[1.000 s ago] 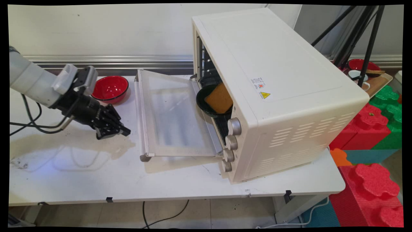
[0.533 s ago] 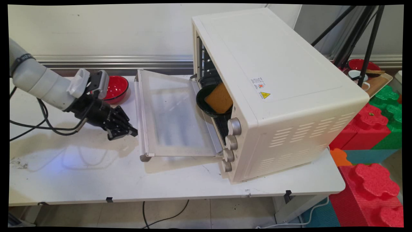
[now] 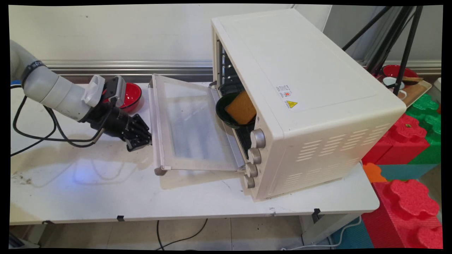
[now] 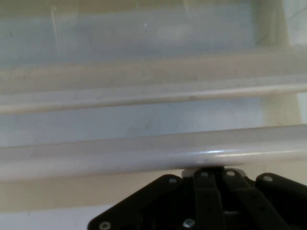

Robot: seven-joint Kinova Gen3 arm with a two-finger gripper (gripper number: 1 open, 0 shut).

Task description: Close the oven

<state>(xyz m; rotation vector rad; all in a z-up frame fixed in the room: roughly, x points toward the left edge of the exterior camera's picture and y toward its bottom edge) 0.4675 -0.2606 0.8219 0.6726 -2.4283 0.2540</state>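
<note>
The tool (image 3: 141, 143) sits low over the bench (image 3: 106, 190), its tip right at the handle bar (image 3: 154, 123) along the outer edge of the open oven door (image 3: 190, 123). In the hand view the fingers are drawn together into a narrow point that meets the pale handle bar (image 4: 153, 155), with nothing between them; whether they actually press on the bar cannot be told. The door hangs open, nearly flat, a little above the bench, its glass panel facing up and its hinge edge at the oven (image 3: 300, 98) mouth.

Just behind the arm's wrist, a red bowl (image 3: 132, 97) stands near the far edge of the bench, partly hidden by the hand's camera mount. Black cables (image 3: 35, 134) loop from the arm down to the left part of the bench.

Inside the oven mouth, a dark bowl (image 3: 226, 114) holds an orange sponge (image 3: 242, 107) tilted against its rim. Four knobs (image 3: 256, 157) run down the oven's front right edge.

Open bench lies to the near side of the tool and door. To the right, off the bench, stand red and green foam blocks (image 3: 409, 169) and a black tripod (image 3: 399, 38).
</note>
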